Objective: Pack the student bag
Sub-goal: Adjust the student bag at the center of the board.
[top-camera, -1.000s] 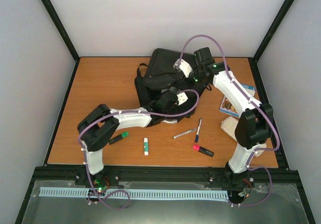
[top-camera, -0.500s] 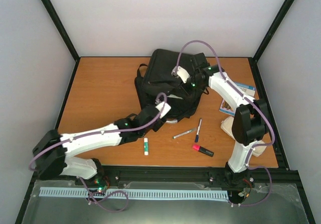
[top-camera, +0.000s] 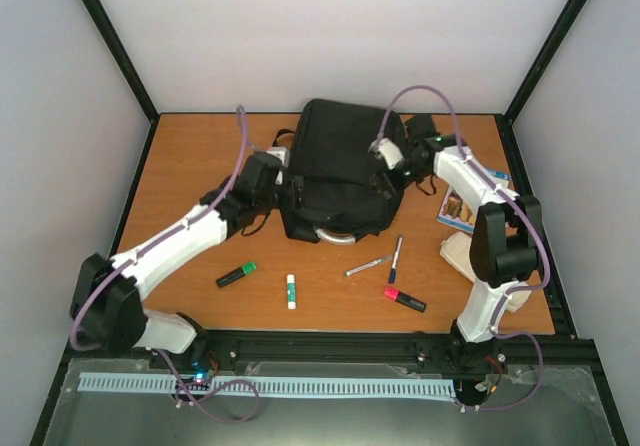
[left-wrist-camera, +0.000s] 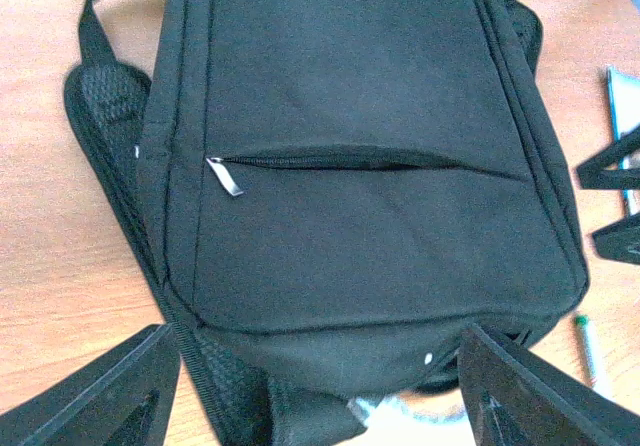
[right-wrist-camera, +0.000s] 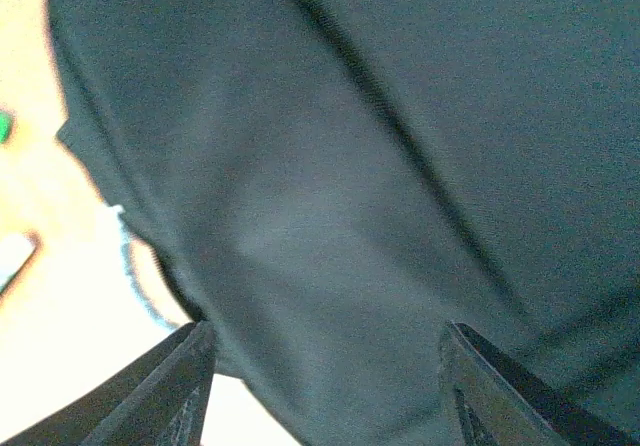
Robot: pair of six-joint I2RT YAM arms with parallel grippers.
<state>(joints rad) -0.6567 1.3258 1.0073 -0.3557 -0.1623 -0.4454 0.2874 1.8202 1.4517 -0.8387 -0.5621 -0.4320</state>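
Student bag (top-camera: pixel 340 171): flat on worktop (top-camera: pixel 200 156), centre-rear, front face up, grey loop handle (top-camera: pixel 338 234) at near edge. Front-pocket zip (left-wrist-camera: pixel 370 159) closed, pull (left-wrist-camera: pixel 225 176) lying at one end; main opening not visible in any view.

L fingers (left-wrist-camera: pixel 110 396): spread wide, empty, poised just off bag's left edge. R fingers (right-wrist-camera: pixel 170 386): also wide, nothing pinched, close over black fabric at bag's right side; contact w/ fabric cannot be told.

Loose items, all outside bag on near worktop: green marker (top-camera: pixel 236 275), glue stick (top-camera: pixel 291 291), silver pen (top-camera: pixel 368 265), blue pen (top-camera: pixel 396 259), red highlighter (top-camera: pixel 404 299). Book (top-camera: pixel 465 201) & cream pencil case (top-camera: pixel 460 251) at right, close beside R arm.

Risks, as judged:
1. No hold on bag at either side, so probably slides or turns if zip gets pulled w/o opposite side pinned.
2. Slack dark fabric, small pull: easy to nip cloth or strap instead, leaving zip jammed or shut.
3. Low sweep of R arm could knock book or pencil case towards worktop edge.
4. Bag dragged nearward could scatter pens, esp. the two nearest the handle.
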